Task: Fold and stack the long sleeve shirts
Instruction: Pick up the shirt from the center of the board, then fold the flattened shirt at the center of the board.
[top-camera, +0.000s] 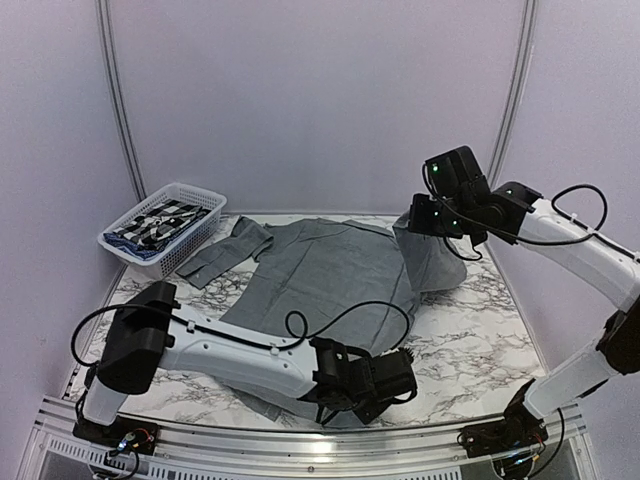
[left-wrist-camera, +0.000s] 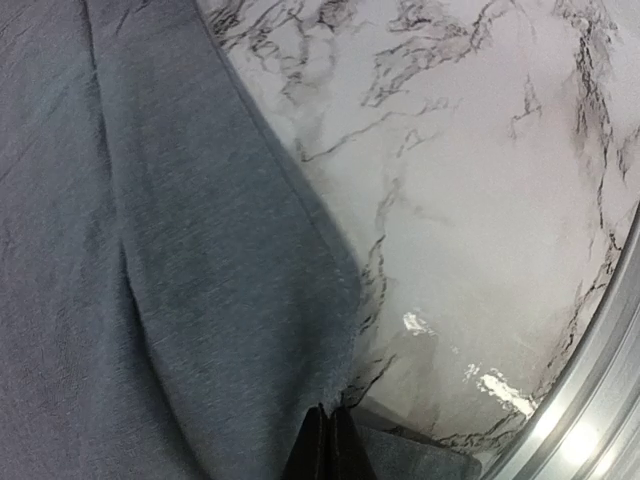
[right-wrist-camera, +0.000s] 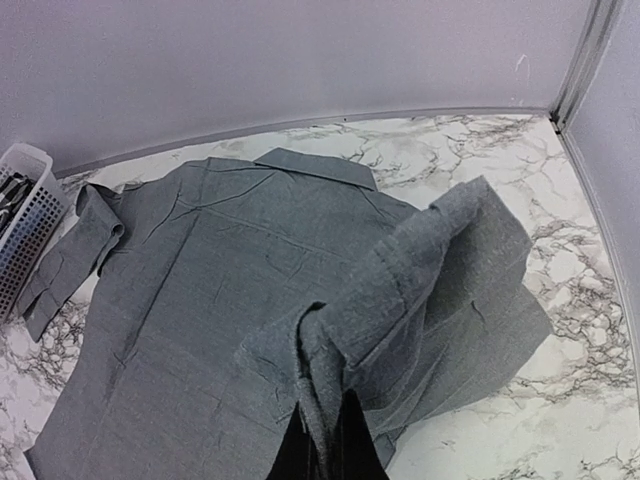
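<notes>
White plastic basket (top-camera: 186, 250) w/ perforated sides sits far left on the table (top-camera: 470, 330), close to the left wall. Tabletop is white marble-look w/ grey-black veins, glossy, light glare near the front edge. Metal rail (top-camera: 300, 445) runs along the near edge, curved. Pale lilac wall panels (top-camera: 320, 100) on 3 sides, w/ thin vertical metal strips (top-camera: 113, 90) at the seams

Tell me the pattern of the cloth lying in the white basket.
The cloth is a black-and-white check, lying over something blue in the basket. It shows best in the top external view.
</notes>
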